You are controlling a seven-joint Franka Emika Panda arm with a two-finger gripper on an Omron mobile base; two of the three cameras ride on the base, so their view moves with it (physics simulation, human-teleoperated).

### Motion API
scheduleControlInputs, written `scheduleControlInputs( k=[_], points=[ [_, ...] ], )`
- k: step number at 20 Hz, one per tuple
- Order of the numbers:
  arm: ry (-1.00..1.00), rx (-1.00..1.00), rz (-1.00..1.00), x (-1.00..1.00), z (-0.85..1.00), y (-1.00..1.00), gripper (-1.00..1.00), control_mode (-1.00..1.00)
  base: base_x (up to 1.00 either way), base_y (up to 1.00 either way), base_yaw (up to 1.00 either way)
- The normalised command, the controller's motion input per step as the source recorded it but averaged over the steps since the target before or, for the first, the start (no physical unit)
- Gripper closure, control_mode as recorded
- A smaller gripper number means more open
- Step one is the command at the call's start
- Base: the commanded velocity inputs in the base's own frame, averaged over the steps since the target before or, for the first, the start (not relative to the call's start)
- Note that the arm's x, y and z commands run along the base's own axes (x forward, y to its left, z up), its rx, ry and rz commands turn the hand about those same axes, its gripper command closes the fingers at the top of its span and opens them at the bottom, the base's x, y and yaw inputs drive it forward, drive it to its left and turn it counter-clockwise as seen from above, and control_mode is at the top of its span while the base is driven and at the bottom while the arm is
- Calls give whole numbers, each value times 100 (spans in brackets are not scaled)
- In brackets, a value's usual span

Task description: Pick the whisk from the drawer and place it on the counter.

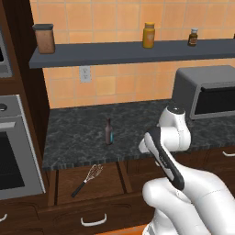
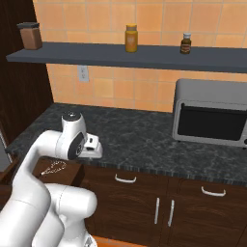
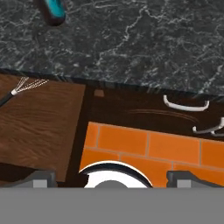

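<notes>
Silver wire loops mark the whisk (image 1: 87, 179), which in the left base view lies flat on the brown wood bottom of the open drawer (image 1: 110, 186), slanted, its black handle pointing toward the drawer's front left and its loops toward the counter edge. Above it, the counter (image 1: 78, 131) of dark speckled stone carries a small dark bottle (image 1: 109, 131) standing upright, well back from the edge. A grey microwave (image 1: 206, 92) sits on the counter at the right, and a wall shelf (image 1: 128, 53) holds three jars. The white arm rises from the lower right, to the right of the drawer.

From the right base view, the whisk (image 2: 53, 167) shows as pale loops in the drawer (image 2: 67, 170), partly behind the arm's elbow. The counter (image 2: 144, 140) stretches right to the microwave (image 2: 212, 113).

Looking along the hand, the gripper (image 3: 112, 178) has its jaws spread wide with nothing between them, over orange floor tiles and the drawer's right side. The whisk (image 3: 27, 86) lies at the far left on the drawer (image 3: 39, 127) bottom, well apart from the fingertips (image 3: 41, 178). The counter (image 3: 140, 43) spans the top, with the bottle (image 3: 54, 11) cut off at the upper left.
</notes>
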Motion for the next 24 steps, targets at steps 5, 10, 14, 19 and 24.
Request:
scheduleControlInputs(
  k=[5,10,14,19,24],
  points=[
    [1,0,19,0,-50,-20,-100,-100,0,0,0],
    [0,1,24,1,-32,-52,-100,-100,0,0,0],
    [-1,0,24,5,-14,-7,-100,-100,0,0,0],
    [-3,0,15,6,-16,8,-100,-100,0,0,0],
    [0,0,11,2,-14,2,-100,-100,0,0,0]
  ],
)
